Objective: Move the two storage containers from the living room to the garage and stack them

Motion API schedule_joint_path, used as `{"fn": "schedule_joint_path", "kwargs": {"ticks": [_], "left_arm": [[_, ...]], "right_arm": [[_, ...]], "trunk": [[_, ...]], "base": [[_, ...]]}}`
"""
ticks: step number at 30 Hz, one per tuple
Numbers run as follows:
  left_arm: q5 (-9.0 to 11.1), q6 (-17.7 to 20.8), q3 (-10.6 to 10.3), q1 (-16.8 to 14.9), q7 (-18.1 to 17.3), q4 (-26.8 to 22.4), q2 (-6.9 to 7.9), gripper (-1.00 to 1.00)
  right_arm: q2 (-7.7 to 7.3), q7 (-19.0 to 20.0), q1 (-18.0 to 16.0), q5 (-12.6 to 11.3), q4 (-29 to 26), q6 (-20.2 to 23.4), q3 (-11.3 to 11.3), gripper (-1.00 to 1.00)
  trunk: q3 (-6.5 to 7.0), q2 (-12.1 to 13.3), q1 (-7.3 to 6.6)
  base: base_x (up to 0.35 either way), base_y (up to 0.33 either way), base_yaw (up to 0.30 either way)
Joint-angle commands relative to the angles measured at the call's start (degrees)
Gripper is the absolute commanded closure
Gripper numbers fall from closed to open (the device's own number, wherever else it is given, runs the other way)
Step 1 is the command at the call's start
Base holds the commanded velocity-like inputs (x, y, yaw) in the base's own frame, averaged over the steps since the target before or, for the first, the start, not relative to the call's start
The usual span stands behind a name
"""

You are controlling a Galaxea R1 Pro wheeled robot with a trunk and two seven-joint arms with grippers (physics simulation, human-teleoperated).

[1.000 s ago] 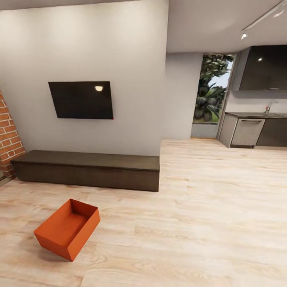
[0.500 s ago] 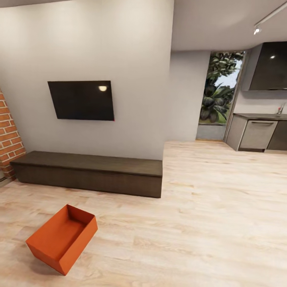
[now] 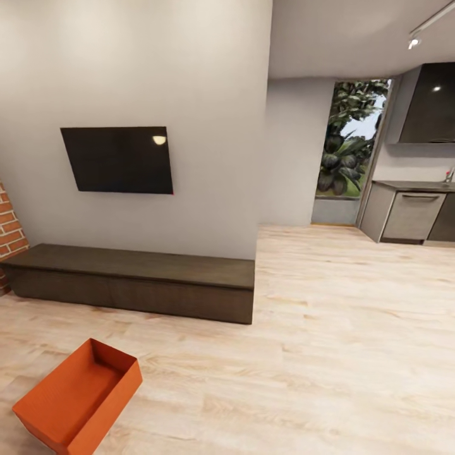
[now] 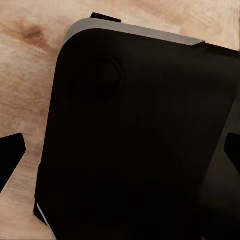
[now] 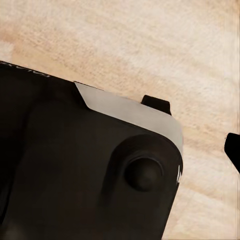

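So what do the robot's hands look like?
The left gripper has two plain black jaws ending in wedge-shaped tips. On the right gripper, one black fingertip of the same look is in view. The tips carry no cables or markings.

Container (image 3: 76,401) before cabinet (image 3: 136,281), apart

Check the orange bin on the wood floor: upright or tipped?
Upright: the storage container rests flat on the wood floor, open top up, inside empty.
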Motion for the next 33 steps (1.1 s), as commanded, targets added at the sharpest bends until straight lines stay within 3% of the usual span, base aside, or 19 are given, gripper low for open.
{"fn": "schedule_joint_path", "kwargs": {"ticks": [1, 13, 33], "left_arm": [[0.25, -0.16, 0.14, -0.02, 0.05, 0.0, -0.03, -1.0], [0.25, -0.22, 0.14, -0.02, 0.05, 0.0, 0.04, -1.0], [0.25, -0.22, 0.14, -0.02, 0.05, -0.08, 0.13, -1.0]], "right_arm": [[-0.02, 0.14, -0.07, -0.06, 0.16, -0.32, 0.08, -1.0], [-0.03, 0.14, -0.07, -0.04, 0.16, -0.32, 0.06, -1.0], [0.01, 0.14, -0.07, -0.04, 0.16, -0.32, 0.06, -1.0]], "trunk": [[-0.05, -0.03, 0.03], [-0.05, -0.03, 0.03], [-0.05, -0.03, 0.03]], "base": [[0.292, -0.142, 0.0], [0.217, -0.128, 0.0], [0.007, -0.003, 0.0]]}}
